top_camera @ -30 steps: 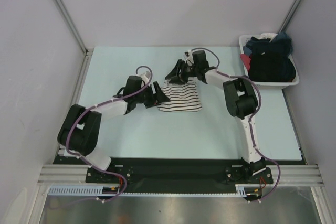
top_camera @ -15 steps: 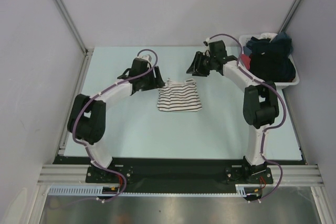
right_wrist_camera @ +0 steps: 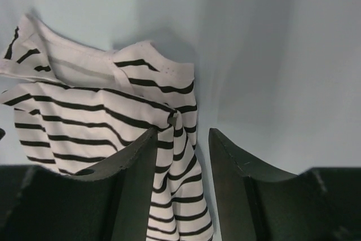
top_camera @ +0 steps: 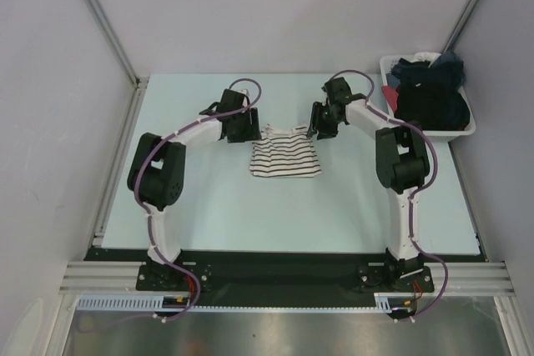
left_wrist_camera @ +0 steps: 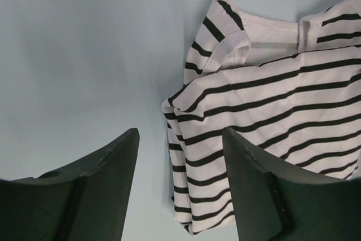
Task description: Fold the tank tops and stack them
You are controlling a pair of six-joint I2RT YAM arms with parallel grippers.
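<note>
Foreground first: the strip of table (top_camera: pixel 209 206) toward the bottom of the overhead frame looks just like it did a second ago. A bit further up, dead centre, the striped tank top (top_camera: pixel 285 156) lies as a tidy rectangle, with the neckline and straps bunched along its upper edge.

A second ago both arms were right on it, one at its left side and the other over that upper edge. Half a second ago they'd swung off toward the upper left and upper right. Now they're back in, hanging by the two upper corners. The left gripper (left_wrist_camera: pixel 180 135) has its jaws spread with nothing in them, and the top's corner shows underneath in the right half of its wrist view. The right gripper (right_wrist_camera: pixel 183 134) is the same deal: fingers apart and empty, cloth edge below in the lower left of its frame. The fabric hasn't shifted since the arms let go.

My read is that this fold is done or nearly done, and they're coming back either to neaten that bunched neckline or to take one more fold.

Furthest back, in the upper right corner, the white basket (top_camera: pixel 434 132) holds a heap of dark clothes (top_camera: pixel 430 104). The plain black tank top is presumably in there, but I can't pick it out. So we're roughly halfway, with one folded, one to fetch and nothing stacked.
</note>
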